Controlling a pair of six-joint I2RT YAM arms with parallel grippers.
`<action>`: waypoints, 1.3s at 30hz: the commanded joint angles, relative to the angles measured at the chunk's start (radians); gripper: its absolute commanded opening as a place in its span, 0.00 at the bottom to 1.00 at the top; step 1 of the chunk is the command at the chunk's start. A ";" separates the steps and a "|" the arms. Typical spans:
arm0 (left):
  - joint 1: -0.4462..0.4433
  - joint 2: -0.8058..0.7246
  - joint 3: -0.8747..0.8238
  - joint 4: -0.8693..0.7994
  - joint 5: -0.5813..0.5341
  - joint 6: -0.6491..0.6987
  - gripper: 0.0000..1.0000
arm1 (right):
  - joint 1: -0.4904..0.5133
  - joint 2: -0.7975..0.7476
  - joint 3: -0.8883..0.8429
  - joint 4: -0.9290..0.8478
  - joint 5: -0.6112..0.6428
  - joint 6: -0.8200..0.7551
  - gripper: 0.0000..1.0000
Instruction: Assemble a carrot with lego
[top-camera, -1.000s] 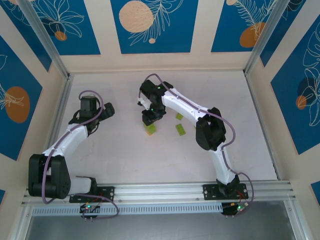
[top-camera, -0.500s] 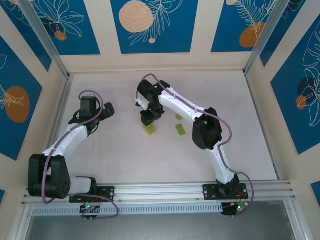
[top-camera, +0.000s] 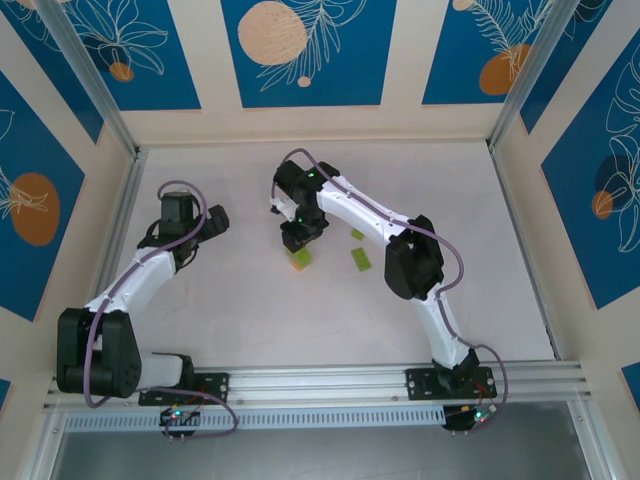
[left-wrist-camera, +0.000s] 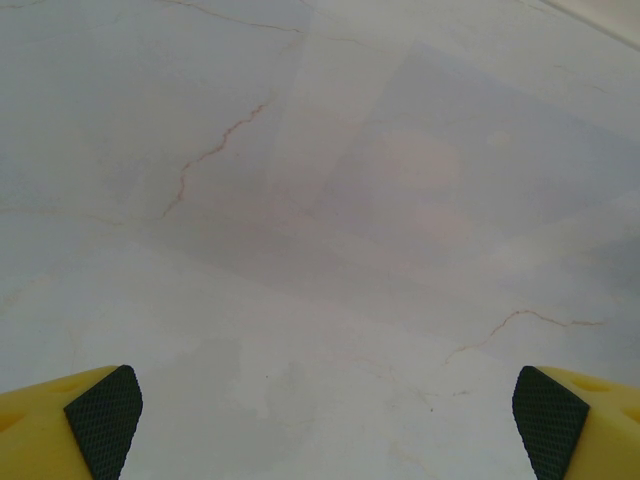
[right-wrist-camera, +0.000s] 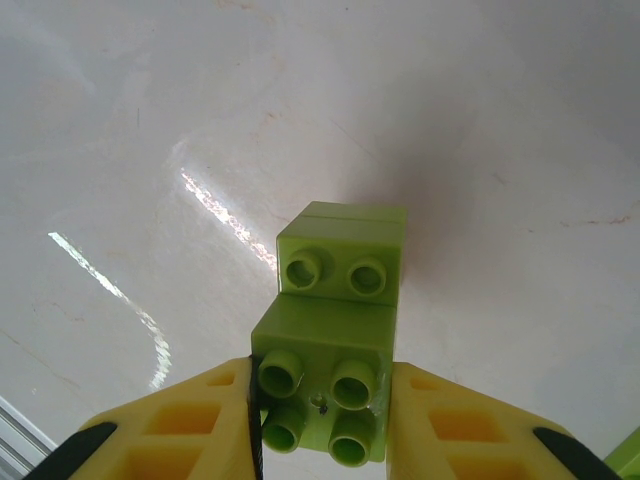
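Lego stack (right-wrist-camera: 325, 330) of lime-green bricks sat clamped in the right claw (right-wrist-camera: 322, 372), whose yellow fingers (right-wrist-camera: 180, 430) pressed against both sides of the square four-stud brick. A narrower two-stud brick was joined to that brick's far edge, and all the studs faced the wrist camera. Below the stack lay the pale desk (top-camera: 250, 310), glossy and faintly veined. Whether the stack rested on it or hung just clear, I could not tell. Seen from above, the stack was near the middle of the desk, at the right claw's tips. Two loose green pieces lay to its right, apart from it: a small brick (top-camera: 357, 234) farther back and a larger brick (top-camera: 360, 259) nearer. The left claw (left-wrist-camera: 320, 420) stood over bare desk on the left side, well apart from the bricks, its tips spread wide.
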 joint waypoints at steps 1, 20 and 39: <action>0.006 -0.007 0.026 0.008 0.010 0.009 0.98 | 0.022 0.070 -0.065 -0.087 -0.008 -0.012 0.31; 0.005 -0.012 0.024 0.005 0.013 0.008 0.98 | 0.025 -0.077 -0.122 -0.070 -0.045 0.023 0.31; 0.007 -0.020 0.021 -0.001 0.007 0.011 0.98 | 0.030 -0.115 -0.147 -0.006 -0.042 0.028 0.47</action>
